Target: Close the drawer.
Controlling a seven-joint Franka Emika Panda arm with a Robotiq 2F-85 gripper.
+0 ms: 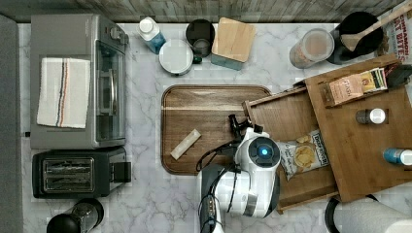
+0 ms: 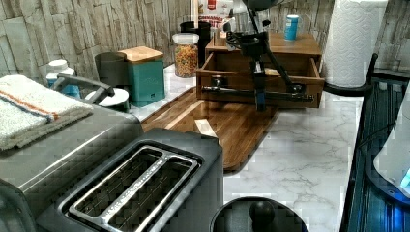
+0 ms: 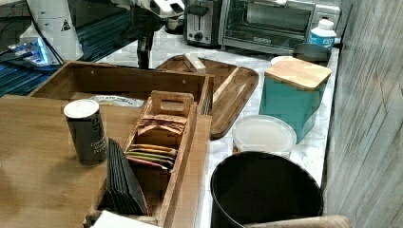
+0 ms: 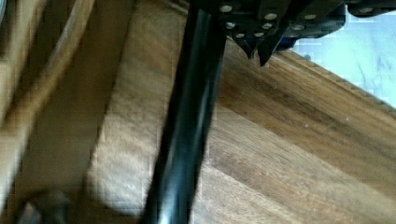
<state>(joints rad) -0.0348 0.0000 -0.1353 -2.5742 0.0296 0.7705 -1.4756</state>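
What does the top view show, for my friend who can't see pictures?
A white robot arm reaches its black tool to the front of an open mid-brown wooden drawer holding a chip bag. Beside the drawer, a dark rounded wooden tray lies on the white marble counter, with a silver toaster oven at the top view's left.

A white marble tabletop (image 1: 145, 189) carries a toaster oven (image 1: 73, 80) at the frame's left, a toaster (image 1: 77, 172) below it, and a wooden tray (image 1: 204, 126) at centre.

The drawer (image 1: 286, 121) is pulled out with a chip bag (image 1: 305, 155) inside, and the hand (image 1: 238, 124) sits just beside its front, over the tray (image 1: 194, 111).
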